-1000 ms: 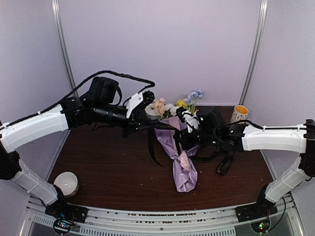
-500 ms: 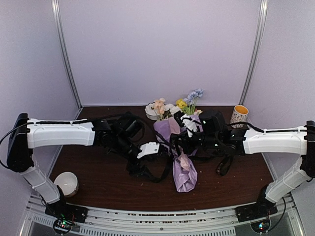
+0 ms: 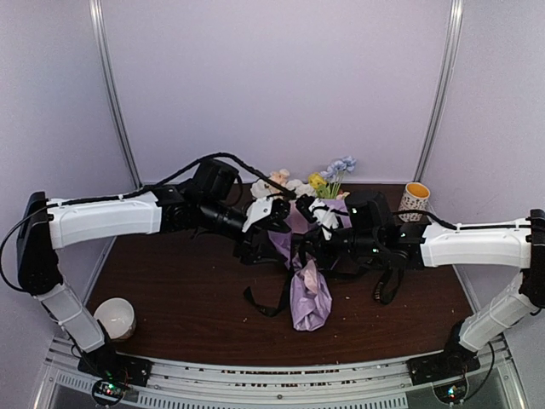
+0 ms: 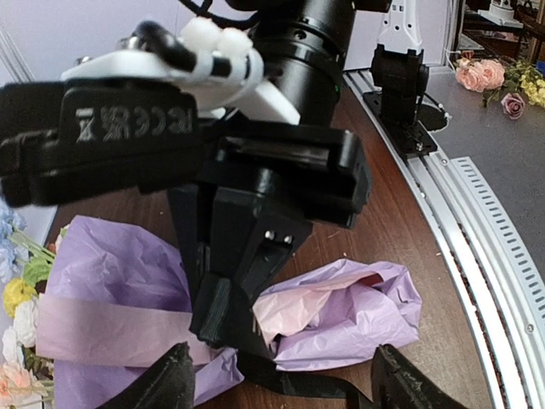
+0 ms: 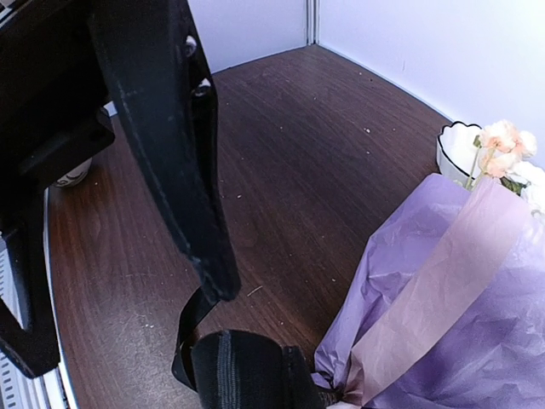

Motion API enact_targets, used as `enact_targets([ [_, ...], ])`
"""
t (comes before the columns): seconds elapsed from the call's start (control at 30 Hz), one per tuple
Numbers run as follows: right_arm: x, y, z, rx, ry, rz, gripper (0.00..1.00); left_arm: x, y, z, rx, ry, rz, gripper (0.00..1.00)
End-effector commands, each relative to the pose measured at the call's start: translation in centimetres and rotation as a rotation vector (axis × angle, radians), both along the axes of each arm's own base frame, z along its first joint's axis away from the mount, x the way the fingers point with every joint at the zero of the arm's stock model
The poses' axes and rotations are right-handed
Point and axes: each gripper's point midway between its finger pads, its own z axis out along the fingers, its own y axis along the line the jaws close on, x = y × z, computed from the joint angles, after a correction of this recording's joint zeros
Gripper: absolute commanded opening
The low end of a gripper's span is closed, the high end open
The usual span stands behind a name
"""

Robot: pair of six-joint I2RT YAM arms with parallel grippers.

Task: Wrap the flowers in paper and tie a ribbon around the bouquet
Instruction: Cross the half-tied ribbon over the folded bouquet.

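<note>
From above, the bouquet lies on the table a little right of centre. Its flowers point to the back edge and its crumpled paper tail points to the front edge. The left gripper and the right gripper meet over the bouquet's narrow middle, close together. The black ribbon droops in a loop onto the table just left of the paper tail. A white scalloped bowl sits by the back edge beside the blooms. A yellow-rimmed cup stands near the back right corner, and a round white pot near the front left corner.

In the left wrist view, the left gripper stands wide, and its fingers hold nothing. Between them the right gripper tapers to a closed tip, pressed down where the lilac paper is pinched in. The ribbon runs out from under that tip. Flower heads show at the left edge.

In the right wrist view, the right gripper has its jaws together, and a strip of ribbon hangs from the tip to the table. The paper, lilac with a pale pink fold, lies just to the right. Peach flowers and the bowl are beyond it.
</note>
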Motion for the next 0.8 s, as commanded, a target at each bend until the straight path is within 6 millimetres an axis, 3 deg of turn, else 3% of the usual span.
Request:
enact_targets([
  [0.0,-0.2,0.4,1.4,0.045,-0.032,0.030,0.00,1.2,-1.7,0.7,-0.067,-0.080,-0.021,0.73],
  [0.17,-0.5,0.5,1.1,0.050,-0.019,0.042,0.00,4.0,-2.7,-0.2,-0.077,-0.073,0.085,0.53],
  [0.3,-0.6,0.3,1.0,0.051,-0.016,0.040,0.00,3.8,-2.8,0.1,-0.112,-0.054,0.070,0.47],
  [0.57,-0.6,0.2,0.7,0.047,-0.012,0.035,0.00,3.0,-2.9,0.2,-0.118,-0.016,0.032,0.46],
  [0.77,-0.5,0.2,1.0,0.055,-0.015,0.030,0.00,2.8,-2.7,-0.1,-0.097,0.002,0.013,0.13],
])
